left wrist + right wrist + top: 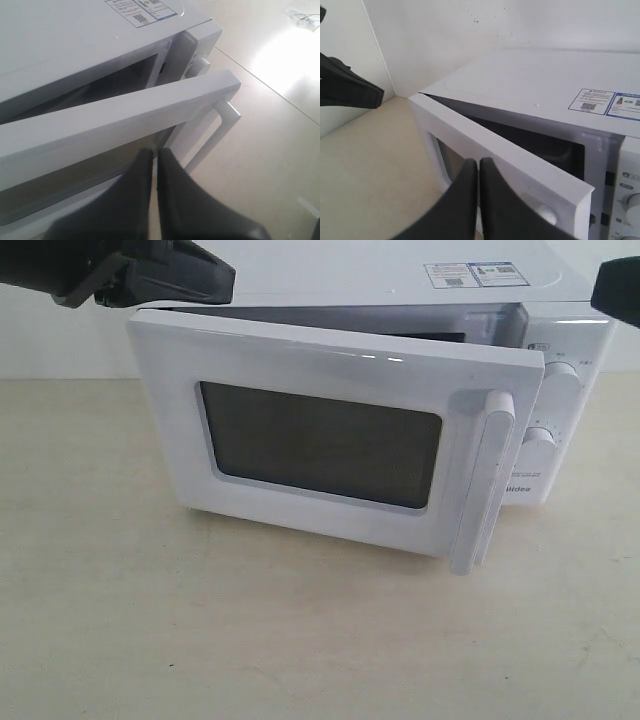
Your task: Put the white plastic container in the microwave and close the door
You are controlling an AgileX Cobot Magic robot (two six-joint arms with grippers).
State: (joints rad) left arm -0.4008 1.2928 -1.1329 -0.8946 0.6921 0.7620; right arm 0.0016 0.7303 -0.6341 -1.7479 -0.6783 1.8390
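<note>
The bare tan desk (300,640) fills the near part of the exterior view, from 3 o'clock round to 9 o'clock. Behind it, in the middle, is the door (330,365). It is partly open, with its handle (482,480) end swung out toward 4 o'clock. Its dark window (320,445) shows nothing behind it. The door covers most of the front of the microwave (350,275), so only a thin dark gap shows above the door's top edge, and nothing inside can be made out. The white plastic container cannot be seen in any view; it may be behind the door, but I cannot tell. At 3 o'clock the handle hides part of the lower dial (541,443) and the first letter of the logo (524,480). The sticker (475,275) on top is too small to read. The left arm (150,275) is a dark shape at 11 o'clock, cut off by the edge, just above the door's hinge corner. The right arm (615,285) is only a dark bit at 2 o'clock. In both wrist views the left jaws and the right jaws are pressed together and hold nothing. The left jaws sit over the door's top edge, and I cannot tell if they touch it; the right jaws are off to the right, past the door.
</note>
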